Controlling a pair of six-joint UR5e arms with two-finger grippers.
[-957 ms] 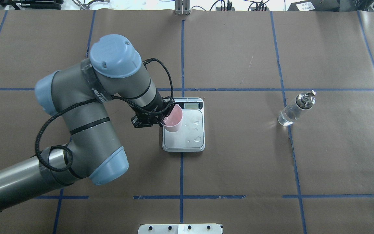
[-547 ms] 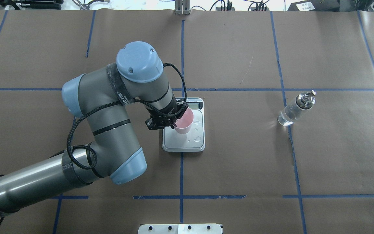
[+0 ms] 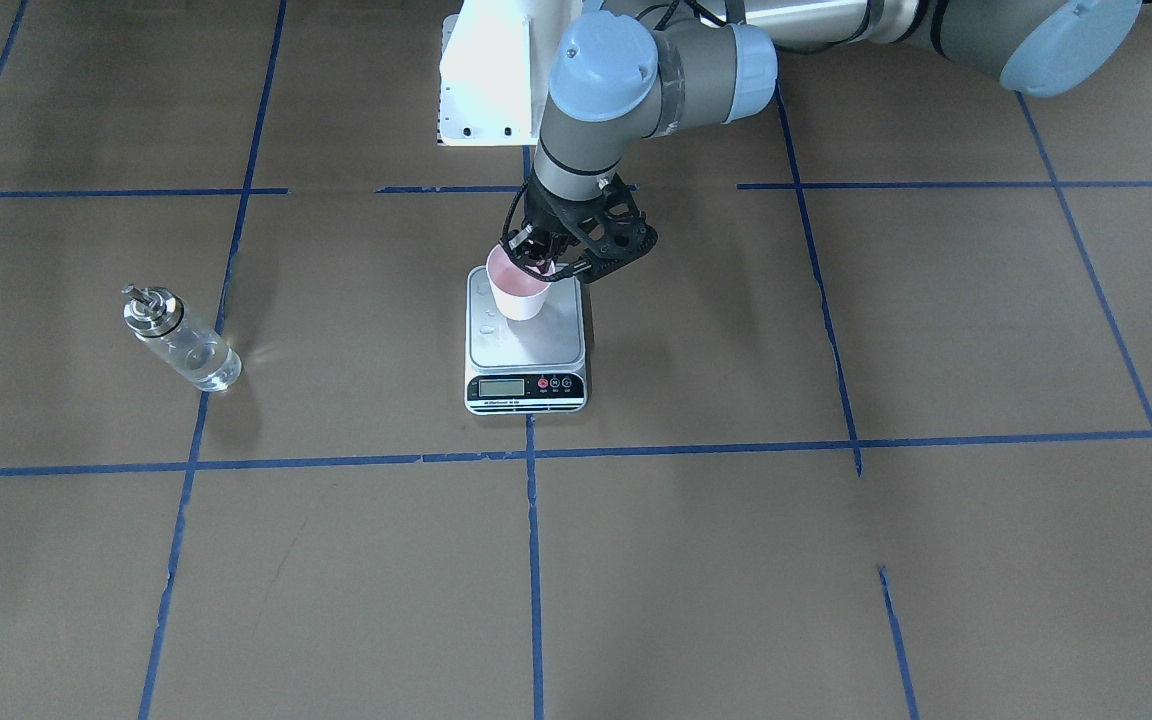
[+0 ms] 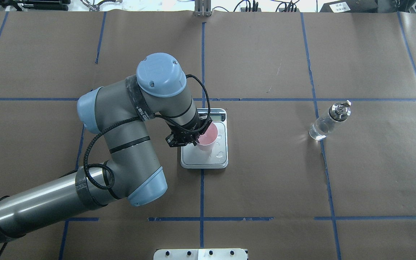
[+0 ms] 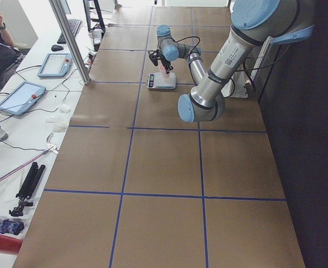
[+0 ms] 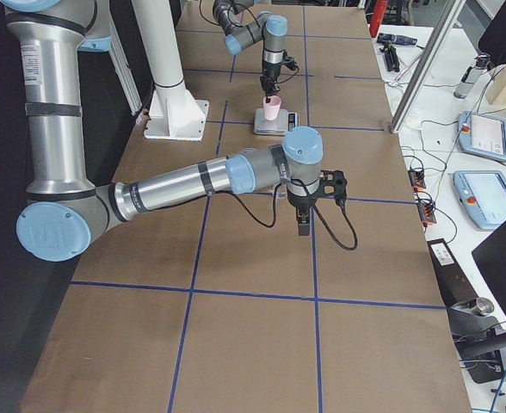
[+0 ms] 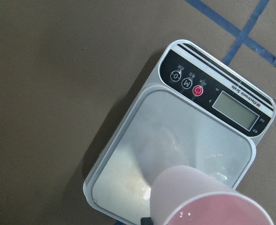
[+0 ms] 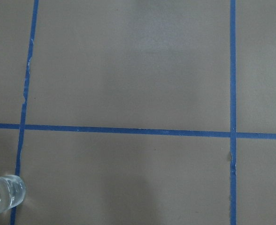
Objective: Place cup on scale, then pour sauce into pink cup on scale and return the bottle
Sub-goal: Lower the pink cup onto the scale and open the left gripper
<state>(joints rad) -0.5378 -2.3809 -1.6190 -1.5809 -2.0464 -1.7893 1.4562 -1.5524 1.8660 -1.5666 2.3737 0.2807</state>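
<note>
One side of the cup (image 4: 207, 138) sits pinched in the left pincer (image 4: 197, 139).

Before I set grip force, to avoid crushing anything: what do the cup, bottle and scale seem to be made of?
Cup: thin paper or plastic, unclear which; matte whitish outside, pink inside.
Bottle: likely glass, clear and see-through, with a shiny metal collar.
Scale: silver metal platform with a soft sheen; black front strip, probably plastic.

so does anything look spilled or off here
Clear droplets sit on the platform of the scale beside the cup, odd since the bottle stands upright well away. Nothing else looks askew.
</note>
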